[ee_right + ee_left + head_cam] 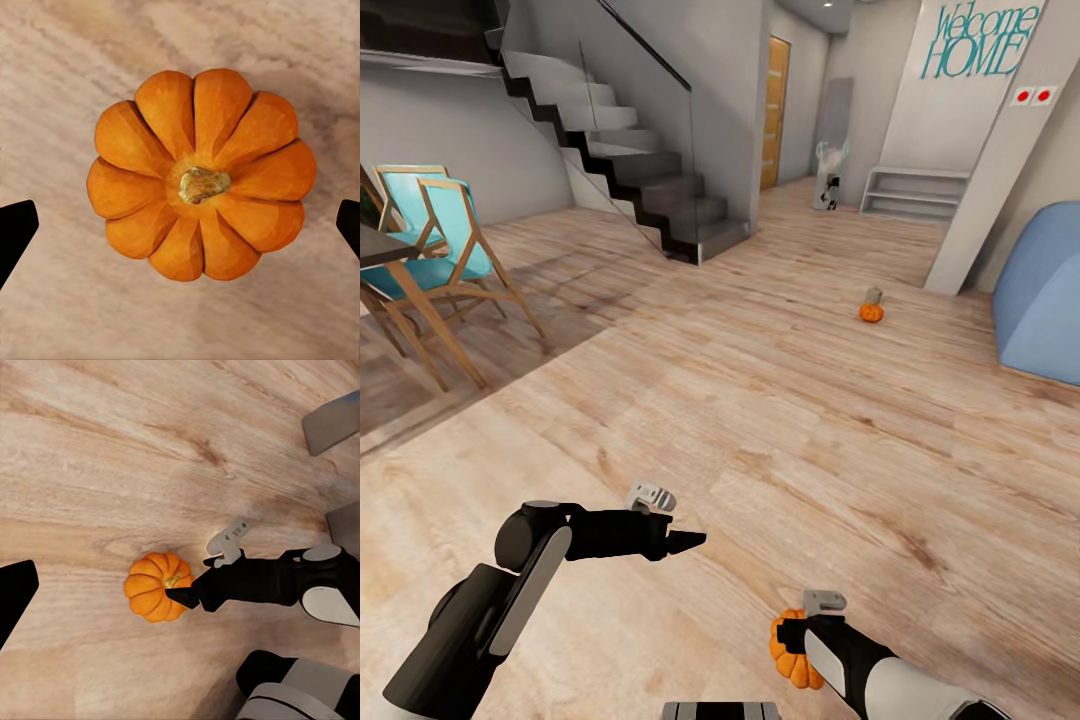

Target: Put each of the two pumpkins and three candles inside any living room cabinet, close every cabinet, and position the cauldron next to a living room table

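Pumpkin [199,176] on floor between spread right fingers [16,229]; untouched.

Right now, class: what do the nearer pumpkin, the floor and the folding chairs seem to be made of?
Nearer pumpkin: matte orange rind, ribbed, dry stem; possibly real.
Floor: pale wood planks, visible grain, low sheen; possibly laminate.
Folding chairs: light wooden frames, teal seats, probably fabric.

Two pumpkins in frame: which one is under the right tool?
The near pumpkin, directly below the right tool, stem centred between its fingertips. The far pumpkin sits across the floor beside a candle.
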